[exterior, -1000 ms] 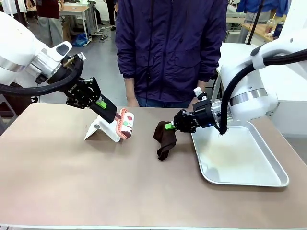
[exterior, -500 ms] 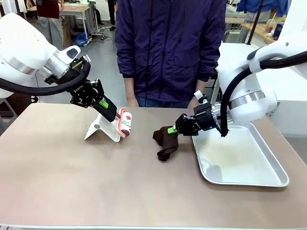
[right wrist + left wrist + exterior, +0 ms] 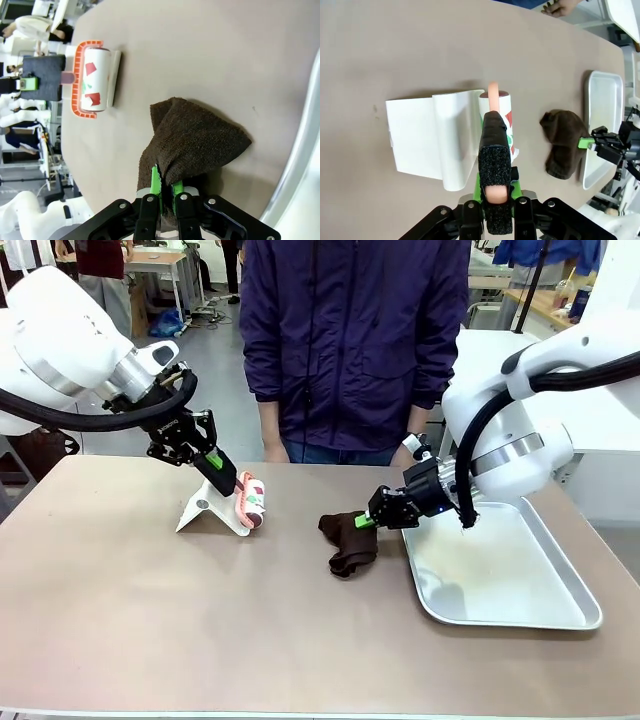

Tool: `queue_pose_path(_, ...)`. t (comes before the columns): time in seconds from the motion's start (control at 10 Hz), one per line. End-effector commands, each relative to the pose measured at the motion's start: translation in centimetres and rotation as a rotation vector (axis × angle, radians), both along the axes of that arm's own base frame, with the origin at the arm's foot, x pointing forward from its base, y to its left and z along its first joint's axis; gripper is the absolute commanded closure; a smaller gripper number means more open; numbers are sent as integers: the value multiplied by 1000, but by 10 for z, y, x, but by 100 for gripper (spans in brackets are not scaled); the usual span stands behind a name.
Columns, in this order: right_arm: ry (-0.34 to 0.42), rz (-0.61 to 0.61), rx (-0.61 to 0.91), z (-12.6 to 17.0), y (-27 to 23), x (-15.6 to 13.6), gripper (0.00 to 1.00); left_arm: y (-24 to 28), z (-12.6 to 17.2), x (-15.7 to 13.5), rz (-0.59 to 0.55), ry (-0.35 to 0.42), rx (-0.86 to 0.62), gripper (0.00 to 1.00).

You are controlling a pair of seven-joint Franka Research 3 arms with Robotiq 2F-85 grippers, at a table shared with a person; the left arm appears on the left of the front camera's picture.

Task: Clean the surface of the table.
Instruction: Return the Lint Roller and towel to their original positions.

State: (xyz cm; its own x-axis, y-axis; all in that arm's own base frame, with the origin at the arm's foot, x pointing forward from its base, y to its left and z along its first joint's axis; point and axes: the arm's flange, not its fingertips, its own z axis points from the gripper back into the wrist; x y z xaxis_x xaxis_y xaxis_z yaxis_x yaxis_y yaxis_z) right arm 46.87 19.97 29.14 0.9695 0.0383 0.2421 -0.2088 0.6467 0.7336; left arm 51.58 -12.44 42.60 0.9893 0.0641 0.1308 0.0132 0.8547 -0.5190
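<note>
Gripping from both sides, we have two cleaning tools in hand over the taupe-brown table (image 3: 150, 630), which spreads under everything and ends just above the lower edge of the front view. Our left gripper (image 3: 225, 478) is pressed together on the pink handle of a lint roller (image 3: 498, 120), and the roller sits just beside a white stand (image 3: 212, 511), touching or nearly touching its sloped face; we judge it is being lifted out of, or lowered into, that holder. Our right gripper (image 3: 366, 521) pinches a dark brown cloth (image 3: 347, 542) by one bunched fold, so the rest of it drapes down and rests on the table, ready, we judge, to be dragged as a wipe. Just beside the cloth lies the silver metal tray (image 3: 580, 615), probably a place to put things.

From the left wrist the black foam on the near finger (image 3: 495, 165) covers most of the handle, so we cannot see how it joins the roller. From the right wrist the cloth is pinched between the green pads (image 3: 155, 182), whose tips stay in view. A person stands at the far edge; only a little of their hands shows behind the arms.
</note>
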Motion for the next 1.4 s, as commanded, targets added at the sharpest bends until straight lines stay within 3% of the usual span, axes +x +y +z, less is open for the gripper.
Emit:
queue_pose_path(0.0,16,-2,-7,0,5,3,90,-5,7,4,29,5,25,78)
queue_pose_path(0.5,9,-5,32,0,6,3,90,1,-5,13,29,57,42,78)
queue_pose_path(1.3,11,-10,52,1,9,5,90,14,-12,20,42,79,52,78)
